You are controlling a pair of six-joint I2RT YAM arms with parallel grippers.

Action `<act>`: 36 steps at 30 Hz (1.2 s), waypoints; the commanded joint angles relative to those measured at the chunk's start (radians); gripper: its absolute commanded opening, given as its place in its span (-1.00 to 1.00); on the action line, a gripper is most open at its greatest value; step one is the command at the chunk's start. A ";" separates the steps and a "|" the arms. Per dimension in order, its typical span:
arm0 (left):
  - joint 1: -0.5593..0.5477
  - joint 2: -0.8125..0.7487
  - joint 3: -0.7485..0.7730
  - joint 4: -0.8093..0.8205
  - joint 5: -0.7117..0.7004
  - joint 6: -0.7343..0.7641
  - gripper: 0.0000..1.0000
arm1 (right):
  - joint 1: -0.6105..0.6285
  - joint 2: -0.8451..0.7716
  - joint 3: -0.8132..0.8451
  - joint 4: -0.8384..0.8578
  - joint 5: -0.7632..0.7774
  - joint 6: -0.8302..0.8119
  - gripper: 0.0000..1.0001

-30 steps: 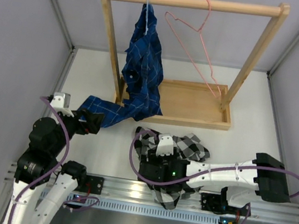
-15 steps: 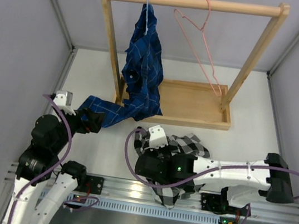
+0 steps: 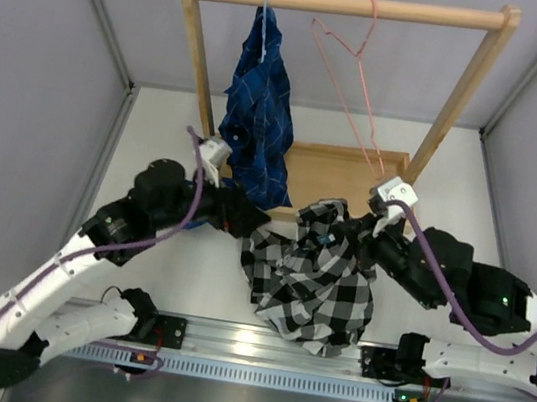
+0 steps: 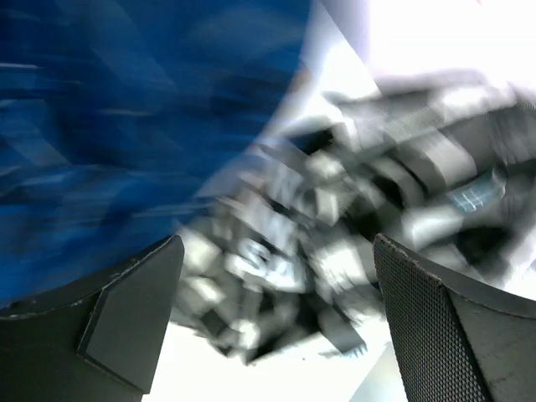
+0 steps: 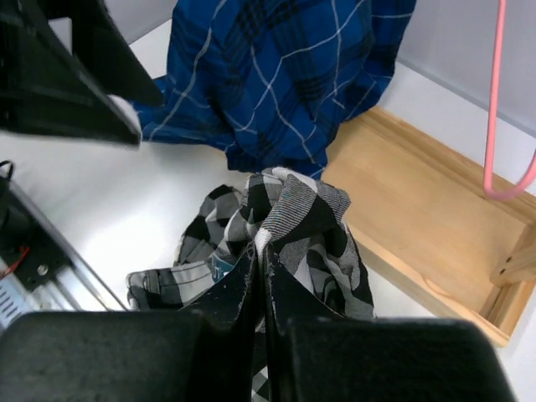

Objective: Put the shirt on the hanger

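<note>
While it lay bunched at near edge a second ago, checked shirt (image 3: 317, 279) now hangs mid-counter in overhead view, lifted by right gripper (image 3: 344, 224). Left gripper (image 3: 243, 220) swung in from left edge, now just beside it. Pink wire hanger (image 3: 356, 73) on rack bar (image 3: 348, 8) at far edge, bare.

Left wrist: blurred. We see fingers (image 4: 126, 310) spread, checked shirt ahead, not gripped.

Right wrist: jaws pressed together, pinching checked shirt fold. Dark blue plaid shirt (image 5: 276, 75) behind.

We judge: lift done, hanger threading not begun.
</note>
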 commanded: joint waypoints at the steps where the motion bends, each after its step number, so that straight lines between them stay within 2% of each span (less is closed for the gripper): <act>1: -0.329 0.071 0.114 0.107 -0.317 0.047 0.96 | -0.004 -0.102 -0.068 0.024 -0.125 -0.057 -1.00; 2: -0.466 0.103 0.129 0.121 -0.417 0.079 0.96 | -0.006 -0.129 -0.090 0.023 -0.188 -0.054 -1.00; 4: -0.562 0.204 0.166 0.150 -0.381 0.171 0.97 | -0.004 -0.190 -0.114 0.021 -0.265 -0.051 -1.00; 5: -0.580 0.229 0.171 0.182 -0.352 0.200 0.97 | -0.004 -0.207 -0.134 0.015 -0.303 -0.041 -1.00; 8: -0.609 0.277 0.136 0.251 -0.431 0.269 0.96 | -0.006 -0.249 -0.160 -0.017 -0.319 -0.024 -1.00; 10: -0.609 0.272 0.056 0.385 -0.453 0.314 0.95 | -0.004 -0.265 -0.166 -0.028 -0.314 -0.022 -1.00; 12: -0.609 0.271 0.002 0.521 -0.395 0.375 0.90 | -0.004 -0.273 -0.166 -0.034 -0.302 -0.022 -1.00; 16: -0.609 0.297 -0.047 0.562 -0.238 0.424 0.65 | -0.006 -0.299 -0.165 -0.040 -0.282 -0.027 -1.00; 18: -0.609 0.309 -0.058 0.578 -0.217 0.435 0.47 | -0.004 -0.308 -0.169 -0.039 -0.293 -0.027 -1.00; 20: -0.609 0.335 -0.067 0.592 -0.229 0.441 0.19 | -0.004 -0.316 -0.177 -0.034 -0.299 -0.025 -1.00; 21: -0.609 0.346 -0.067 0.595 -0.252 0.441 -0.02 | -0.004 -0.318 -0.179 -0.034 -0.300 -0.024 -1.00; 22: -0.607 0.368 -0.066 0.597 -0.282 0.438 -0.39 | -0.004 -0.315 -0.182 -0.029 -0.300 -0.024 -1.00; 24: -0.607 0.387 -0.056 0.608 -0.378 0.431 -0.55 | -0.004 -0.313 -0.188 -0.023 -0.311 -0.022 -0.99; 25: -0.606 0.404 -0.052 0.615 -0.395 0.429 -0.84 | -0.006 -0.310 -0.197 -0.010 -0.311 -0.021 -0.96; 26: -0.606 0.410 -0.044 0.621 -0.434 0.414 -1.00 | -0.004 -0.313 -0.206 0.006 -0.279 -0.004 -0.69; 27: -0.606 0.415 -0.024 0.621 -0.451 0.405 -1.00 | -0.004 -0.313 -0.212 0.018 -0.239 0.018 -0.33; 28: -0.606 0.416 -0.018 0.623 -0.465 0.395 -1.00 | -0.004 -0.313 -0.217 0.023 -0.190 0.094 -0.12; 29: -0.606 0.419 -0.010 0.624 -0.482 0.372 -1.00 | -0.004 -0.310 -0.216 0.006 -0.070 0.152 -0.04; 30: -0.606 0.421 -0.004 0.624 -0.537 0.357 -1.00 | -0.004 -0.307 -0.212 -0.020 -0.014 0.214 0.07; 31: -0.606 0.428 0.009 0.621 -0.577 0.340 -1.00 | -0.004 -0.298 -0.200 -0.051 0.028 0.331 0.11; 33: -0.606 0.454 0.040 0.589 -0.707 0.270 -1.00 | -0.004 -0.263 -0.197 -0.133 0.025 0.419 0.10; 36: -0.604 0.499 0.086 0.513 -0.815 0.155 -1.00 | -0.004 -0.146 -0.193 -0.222 -0.006 0.539 0.10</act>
